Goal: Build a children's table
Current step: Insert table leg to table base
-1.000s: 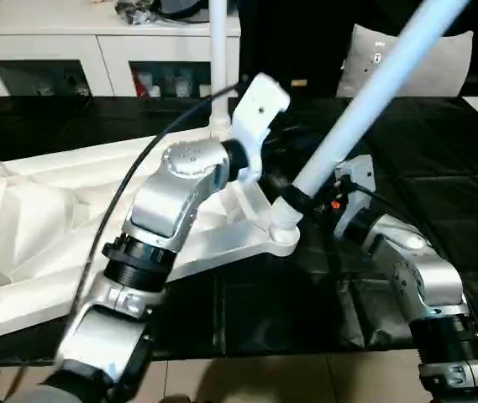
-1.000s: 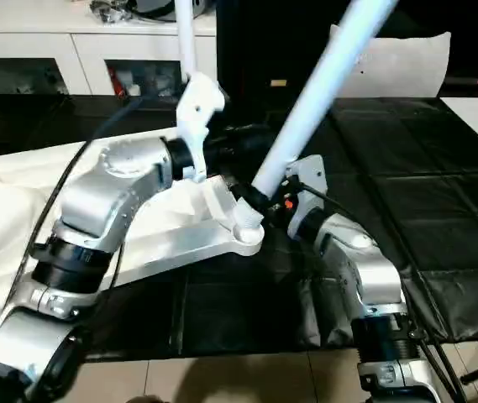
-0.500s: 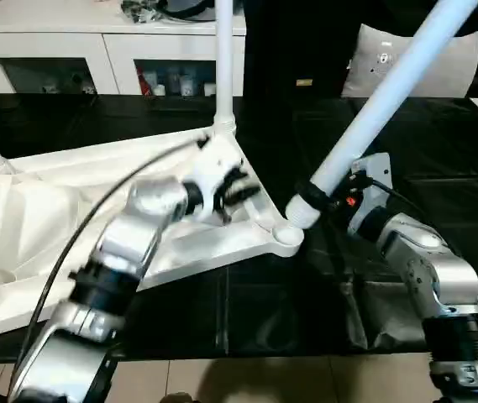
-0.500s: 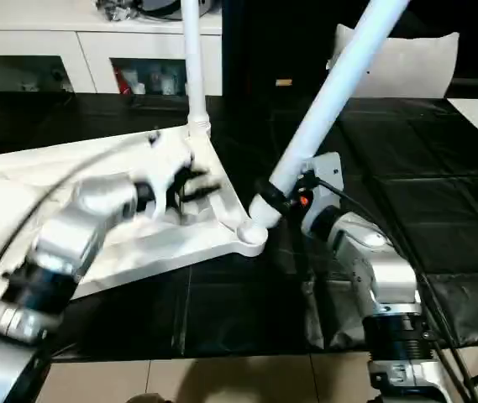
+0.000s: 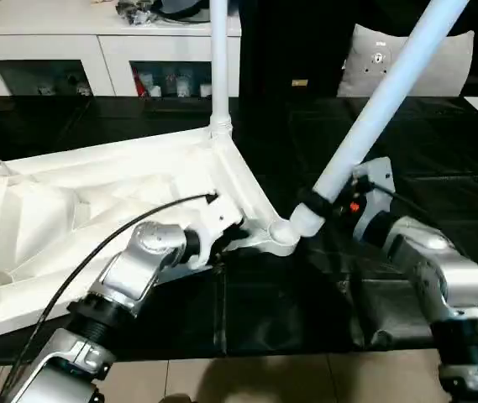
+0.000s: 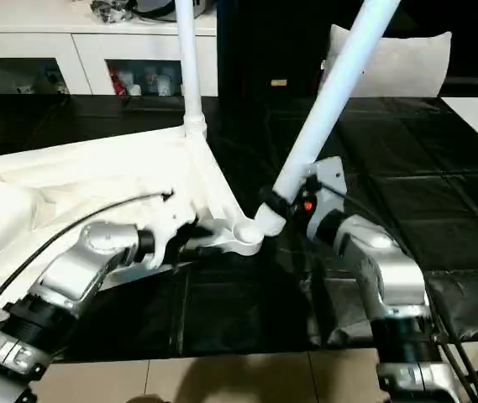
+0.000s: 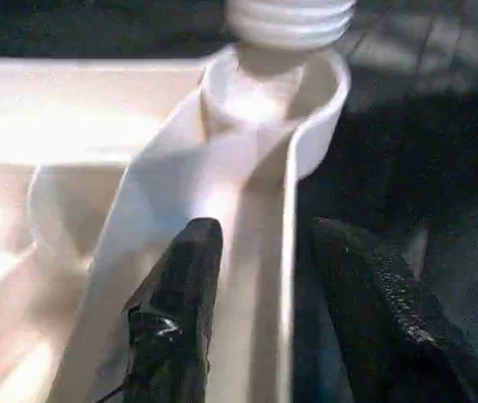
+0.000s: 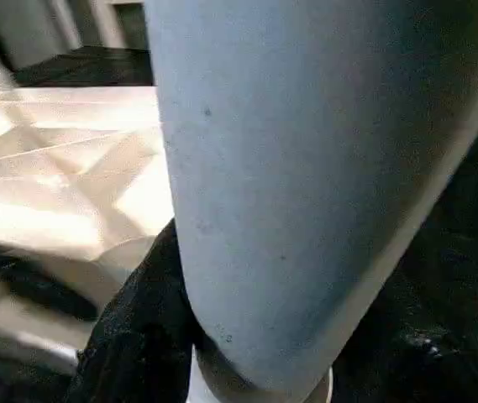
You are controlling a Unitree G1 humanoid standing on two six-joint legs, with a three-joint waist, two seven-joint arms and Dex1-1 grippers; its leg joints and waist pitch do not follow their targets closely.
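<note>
- Head view: the right gripper (image 5: 316,201) is clamped on the leg (image 5: 381,105), which leans up and away, its bottom end just beside the corner socket (image 5: 279,235) of the table top (image 5: 96,193).
- Left wrist view: the left gripper (image 7: 260,277) is parted, one finger on each side of the rim (image 7: 285,252) by the socket.
- Right wrist view: black fingers (image 8: 138,311) hug the leg.

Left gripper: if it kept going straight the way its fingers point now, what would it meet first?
Probably the table top's round corner socket, straight ahead of the left gripper, with the tilted leg's threaded end just above it.
</note>
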